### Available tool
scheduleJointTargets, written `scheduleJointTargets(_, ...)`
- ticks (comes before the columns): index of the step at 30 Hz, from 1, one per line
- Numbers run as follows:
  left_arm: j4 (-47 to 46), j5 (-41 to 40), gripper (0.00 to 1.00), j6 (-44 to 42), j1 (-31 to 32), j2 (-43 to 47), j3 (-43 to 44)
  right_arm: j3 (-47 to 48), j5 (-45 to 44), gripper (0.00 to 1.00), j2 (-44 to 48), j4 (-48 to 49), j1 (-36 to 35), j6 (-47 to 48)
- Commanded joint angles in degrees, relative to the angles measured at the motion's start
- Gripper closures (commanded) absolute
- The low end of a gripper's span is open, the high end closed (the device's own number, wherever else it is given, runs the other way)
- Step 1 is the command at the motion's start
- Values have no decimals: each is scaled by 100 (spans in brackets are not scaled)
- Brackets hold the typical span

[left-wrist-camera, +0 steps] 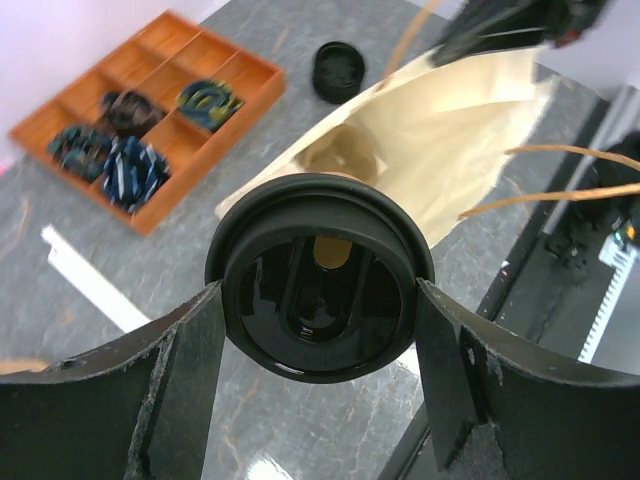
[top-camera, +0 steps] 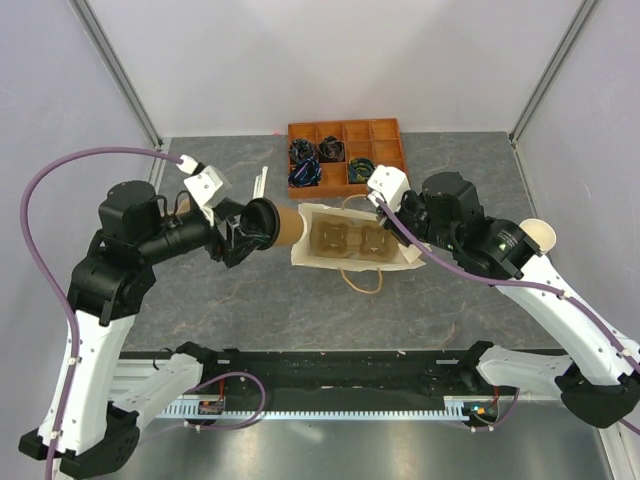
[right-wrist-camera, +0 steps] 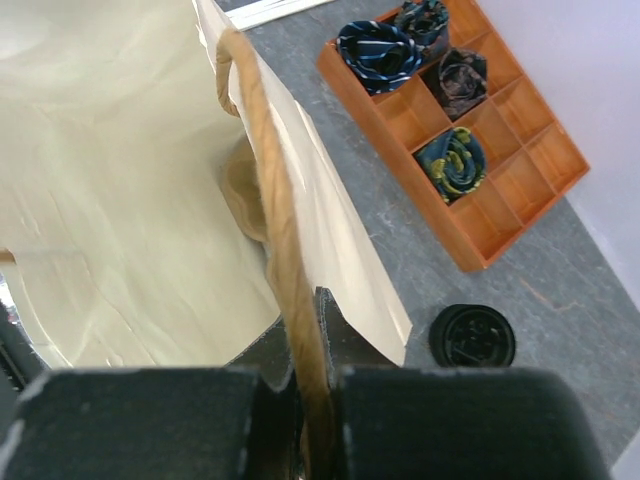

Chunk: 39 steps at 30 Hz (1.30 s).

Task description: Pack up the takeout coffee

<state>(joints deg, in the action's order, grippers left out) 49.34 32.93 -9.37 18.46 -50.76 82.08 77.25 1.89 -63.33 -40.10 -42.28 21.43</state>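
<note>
The takeout coffee (top-camera: pixel 285 226) is a tan paper cup with a black lid (left-wrist-camera: pixel 318 275). My left gripper (top-camera: pixel 250 230) is shut on it at the lid end (left-wrist-camera: pixel 318 292) and holds it sideways above the table, its base at the mouth of the cream paper bag (top-camera: pixel 405 258). The bag stands upright, also in the left wrist view (left-wrist-camera: pixel 450 130). A brown pulp carrier (top-camera: pixel 345 240) shows inside it. My right gripper (top-camera: pixel 380 205) is shut on the bag's rim, pinched between its fingers (right-wrist-camera: pixel 318 335), holding the bag (right-wrist-camera: pixel 120 200) open.
An orange compartment tray (top-camera: pixel 380 135) with rolled ties stands behind the bag. A loose black lid (right-wrist-camera: pixel 472 336) lies on the table between the bag and the tray, also seen in the left wrist view (left-wrist-camera: pixel 338 68). A white strip (top-camera: pixel 260 185) lies at the back left. A lidless cup (top-camera: pixel 540 236) stands at the right.
</note>
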Motion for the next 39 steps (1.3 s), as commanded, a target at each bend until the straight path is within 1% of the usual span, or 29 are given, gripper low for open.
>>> scheduleJointTargets(1,-416,232,64,-715,351,-48,185,105,338,100,-12,-24,-52,-438)
scheduleJointTargets(4,-557,-180,65,-1075,1008,-13,264,71,391,100,-4,-33,-52,-482)
scheduleJointTargets(5,-583,-355,65,-1215,1507,22,238,53,408,100,-4,-33,-52,-491)
scheduleJointTargets(6,-610,-566,64,-1486,1781,5,229,53,417,100,-13,-42,-52,-508)
scheduleJointTargets(7,-610,-986,64,-1637,2062,-30,238,70,443,100,-13,-42,-52,-526)
scheduleJointTargets(8,-619,-1164,64,-1769,2526,-135,273,88,452,100,-21,-42,-69,-543)
scheduleJointTargets(9,-662,-1523,64,-1997,2723,-188,273,114,461,100,-30,-60,-78,-543)
scheduleJointTargets(11,-794,-1850,65,-2165,3126,-354,325,185,496,100,-48,-86,-87,-544)
scheduleJointTargets(12,-855,-2095,66,-2323,3216,-495,335,228,496,100,-48,-112,-87,-543)
scheduleJointTargets(15,-1101,-2290,66,-2605,3418,-628,238,325,523,100,-30,-235,-87,-543)
scheduleJointTargets(17,-1233,-2352,67,-2928,3646,-619,-7,369,566,100,-4,-340,-96,-552)
scheduleJointTargets(18,-1434,-2544,67,-3052,3778,-602,-121,430,602,100,5,-367,-96,-552)
scheduleJointTargets(22,-1840,-2844,68,-3563,4366,-505,-718,606,602,100,-13,-516,-105,-587)
scheduleJointTargets(25,-2016,-3151,68,-3888,4622,-531,-1061,686,637,100,-22,-604,-105,-623)
scheduleJointTargets(32,-2122,-3801,69,-4152,4895,-777,-1484,590,769,100,66,-657,-122,-868)
scheduleJointTargets(35,-2122,-3881,70,-4231,4966,-777,-1643,510,769,100,128,-631,-175,-913)
scheduleJointTargets(39,-1920,-3689,70,-4223,5045,-725,-1643,501,760,100,189,-570,-201,-878)
